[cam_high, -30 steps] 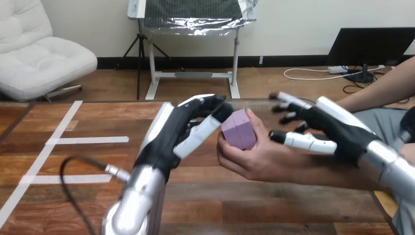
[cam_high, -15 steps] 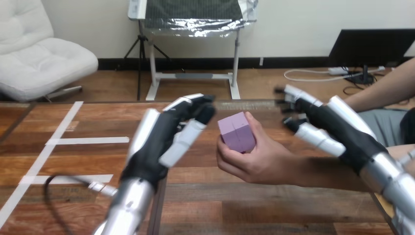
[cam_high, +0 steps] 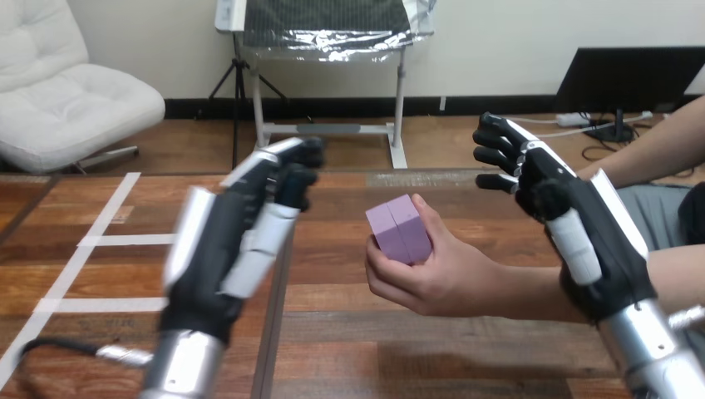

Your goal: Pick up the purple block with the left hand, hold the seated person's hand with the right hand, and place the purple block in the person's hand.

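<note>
The purple block (cam_high: 400, 229) lies in the person's hand (cam_high: 436, 274), which reaches in from the right above the middle of the table with its fingers and thumb round the block. My left hand (cam_high: 233, 237) stands to the left of the block, apart from it, fingers relaxed and open, holding nothing. My right hand (cam_high: 574, 224) is raised at the right, above and behind the person's forearm, fingers spread open and not touching the person.
The wooden table (cam_high: 349, 332) carries white tape lines (cam_high: 91, 241) at its left. The person's forearm (cam_high: 549, 291) crosses the right part of the table toward the middle.
My left hand has drawn back to the left. My right hand has lifted up and away from the person's hand. The block stays in the person's hand.
</note>
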Motion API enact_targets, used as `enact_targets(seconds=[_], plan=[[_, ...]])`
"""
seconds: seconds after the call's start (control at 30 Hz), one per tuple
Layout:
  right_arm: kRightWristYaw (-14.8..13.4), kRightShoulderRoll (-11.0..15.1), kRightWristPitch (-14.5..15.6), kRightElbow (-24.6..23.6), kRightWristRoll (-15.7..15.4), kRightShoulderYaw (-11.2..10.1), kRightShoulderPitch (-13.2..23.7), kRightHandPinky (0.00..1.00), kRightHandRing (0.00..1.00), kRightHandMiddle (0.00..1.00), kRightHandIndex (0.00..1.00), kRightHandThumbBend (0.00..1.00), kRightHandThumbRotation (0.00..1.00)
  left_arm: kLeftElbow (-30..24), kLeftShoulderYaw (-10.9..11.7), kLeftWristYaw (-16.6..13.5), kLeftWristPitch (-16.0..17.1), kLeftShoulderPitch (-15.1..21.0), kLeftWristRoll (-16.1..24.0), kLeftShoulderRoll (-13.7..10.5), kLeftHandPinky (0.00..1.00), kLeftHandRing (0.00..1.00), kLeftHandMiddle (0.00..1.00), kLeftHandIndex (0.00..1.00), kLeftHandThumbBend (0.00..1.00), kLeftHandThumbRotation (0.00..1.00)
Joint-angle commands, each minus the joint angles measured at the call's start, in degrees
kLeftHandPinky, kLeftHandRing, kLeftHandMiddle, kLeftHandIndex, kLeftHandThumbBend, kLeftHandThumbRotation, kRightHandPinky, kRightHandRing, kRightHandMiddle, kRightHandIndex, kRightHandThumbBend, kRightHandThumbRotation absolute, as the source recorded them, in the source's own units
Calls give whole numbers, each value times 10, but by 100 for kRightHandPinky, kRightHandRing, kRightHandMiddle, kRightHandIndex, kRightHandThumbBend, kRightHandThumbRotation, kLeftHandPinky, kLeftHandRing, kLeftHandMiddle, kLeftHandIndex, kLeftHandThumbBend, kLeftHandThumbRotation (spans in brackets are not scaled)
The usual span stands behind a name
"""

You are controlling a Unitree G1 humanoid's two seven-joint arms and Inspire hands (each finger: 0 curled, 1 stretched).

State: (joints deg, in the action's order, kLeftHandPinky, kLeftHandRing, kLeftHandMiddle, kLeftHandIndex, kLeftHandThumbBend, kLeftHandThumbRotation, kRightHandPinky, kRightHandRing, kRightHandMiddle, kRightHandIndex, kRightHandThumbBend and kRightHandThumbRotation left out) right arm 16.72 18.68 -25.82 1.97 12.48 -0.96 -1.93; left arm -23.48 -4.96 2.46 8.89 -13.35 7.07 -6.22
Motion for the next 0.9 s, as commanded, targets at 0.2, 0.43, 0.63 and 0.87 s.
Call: enact_targets(seconds=[0.2, 0.43, 0.63, 0.87], plan=[[-4, -44, -4, -141, 52, -8, -36, 78, 87, 89, 89, 86, 97, -131, 33, -2, 32, -52, -43, 6, 55, 70, 71, 70, 73, 99], [-1, -60, 2, -184, 64, 2, -67, 79, 86, 88, 89, 85, 95, -170, 37, -5, 41, -92, -69, 16, 50, 69, 71, 68, 68, 96], [8, -68, 8, -207, 75, 8, -89, 79, 86, 88, 88, 86, 94, -194, 34, -15, 42, -117, -76, 28, 43, 67, 69, 66, 68, 96], [19, -74, 17, -229, 89, 18, -110, 81, 86, 88, 88, 88, 93, -210, 33, -16, 43, -139, -98, 28, 37, 66, 69, 66, 64, 95]])
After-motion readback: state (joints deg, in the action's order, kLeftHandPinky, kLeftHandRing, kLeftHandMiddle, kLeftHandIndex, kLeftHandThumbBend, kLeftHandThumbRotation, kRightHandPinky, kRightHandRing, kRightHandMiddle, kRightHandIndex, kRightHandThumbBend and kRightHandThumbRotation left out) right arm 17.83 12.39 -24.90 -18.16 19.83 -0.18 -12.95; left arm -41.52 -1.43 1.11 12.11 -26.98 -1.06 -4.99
